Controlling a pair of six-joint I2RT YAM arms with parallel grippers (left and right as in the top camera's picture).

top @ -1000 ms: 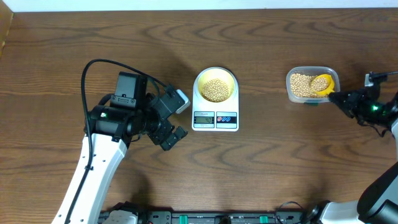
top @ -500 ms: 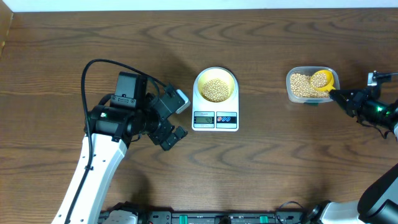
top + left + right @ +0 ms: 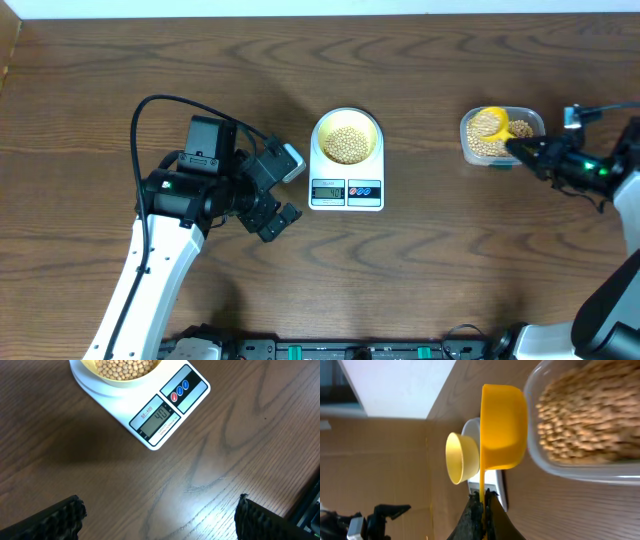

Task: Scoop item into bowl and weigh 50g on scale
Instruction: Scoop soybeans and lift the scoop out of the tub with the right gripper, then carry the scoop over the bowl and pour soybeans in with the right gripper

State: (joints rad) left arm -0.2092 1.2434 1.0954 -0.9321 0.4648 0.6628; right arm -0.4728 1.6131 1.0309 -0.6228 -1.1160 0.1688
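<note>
The white scale (image 3: 346, 192) stands mid-table with the pale yellow bowl (image 3: 319, 128) on its platform, holding a heap of tan beans (image 3: 346, 143). My left gripper (image 3: 288, 190) hangs open just left of the scale, nothing between its fingers (image 3: 56, 520); its wrist view shows the scale (image 3: 150, 420) and the bowl (image 3: 90, 364). My right gripper (image 3: 512, 146) is shut on the handle of a bright yellow spoon (image 3: 489, 122), which holds beans over the left part of a clear tub (image 3: 531, 113). In the right wrist view, the spoon (image 3: 502, 425) sits level beside the tub (image 3: 535, 390).
The tub holds many more beans (image 3: 482, 146). The left arm's body and black cable (image 3: 150, 105) take up the table's left side. Bare wood lies between scale and tub. The bowl (image 3: 461, 457) shows beyond the spoon in the right wrist view.
My right gripper has carried the spoon leftward, from the tub's right side to above its left part. The left arm, scale and bowl have not moved.
</note>
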